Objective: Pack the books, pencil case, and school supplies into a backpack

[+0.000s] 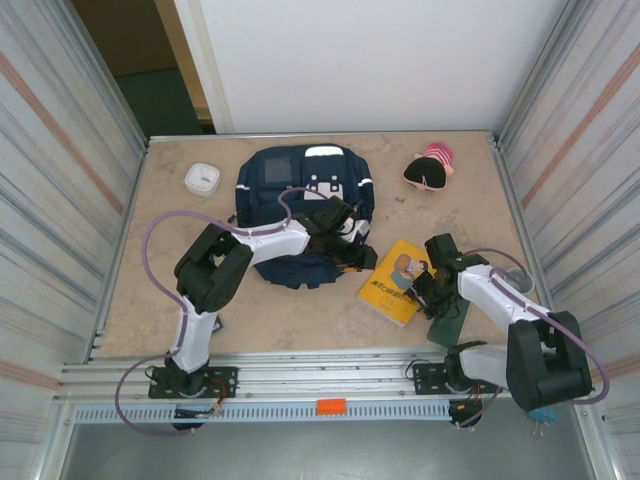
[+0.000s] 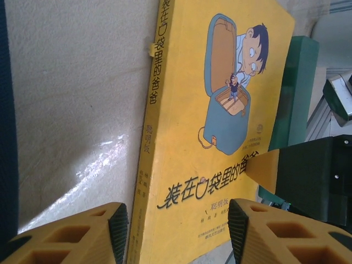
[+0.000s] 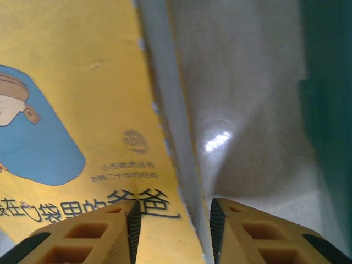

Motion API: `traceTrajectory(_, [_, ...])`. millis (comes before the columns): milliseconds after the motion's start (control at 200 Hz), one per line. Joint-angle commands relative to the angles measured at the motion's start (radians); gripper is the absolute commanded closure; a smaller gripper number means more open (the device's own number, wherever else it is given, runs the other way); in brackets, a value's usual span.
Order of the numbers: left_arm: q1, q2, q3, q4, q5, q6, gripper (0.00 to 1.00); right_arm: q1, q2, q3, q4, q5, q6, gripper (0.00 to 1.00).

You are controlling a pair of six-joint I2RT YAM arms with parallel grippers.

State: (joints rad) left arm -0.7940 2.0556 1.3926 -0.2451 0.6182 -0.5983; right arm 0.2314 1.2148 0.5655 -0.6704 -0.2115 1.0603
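Note:
The navy backpack (image 1: 265, 185) lies at the table's middle back, and my left arm reaches over it to the right. The yellow book (image 1: 395, 285) (image 2: 203, 66) (image 3: 66, 71) lies right of the backpack. My left gripper (image 1: 352, 256) (image 2: 179, 231) hangs open above the book's spine end, holding nothing. My right gripper (image 1: 422, 287) (image 3: 173, 225) straddles the book's opposite page edge, jaws narrowed, a gap still showing. The dark green book (image 1: 450, 322) (image 2: 294, 93) (image 3: 330, 110) lies beside the yellow one. A pink and black pencil case (image 1: 430, 168) sits at the back right.
A small white square school supply (image 1: 202, 178) rests at the back left, next to the backpack. Metal walls close in the table on both sides, and a rail (image 1: 330, 375) runs along its near edge. Bare tabletop (image 1: 150, 300) lies at the front left.

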Motion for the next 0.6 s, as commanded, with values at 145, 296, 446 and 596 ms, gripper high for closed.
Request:
traceTrajectory(145, [0.001,0.094,0.081,-0.088,0.015,0.073,0.47,0.014,0.053,-0.023,0.008,0.022,-0.015,0.85])
traceTrajectory(296, [0.001,0.119,0.098,-0.093,0.03,0.08,0.48,0.024,0.06,-0.026,0.03,0.013,-0.01,0.86])
traceTrajectory(446, [0.001,0.128,0.121,-0.094,0.081,0.068,0.48,0.039,0.076,-0.025,0.063,0.0,-0.002,0.86])
traceTrajectory(596, [-0.001,0.105,0.155,-0.09,0.17,0.041,0.49,0.049,0.083,-0.025,0.085,0.001,0.002,0.87])
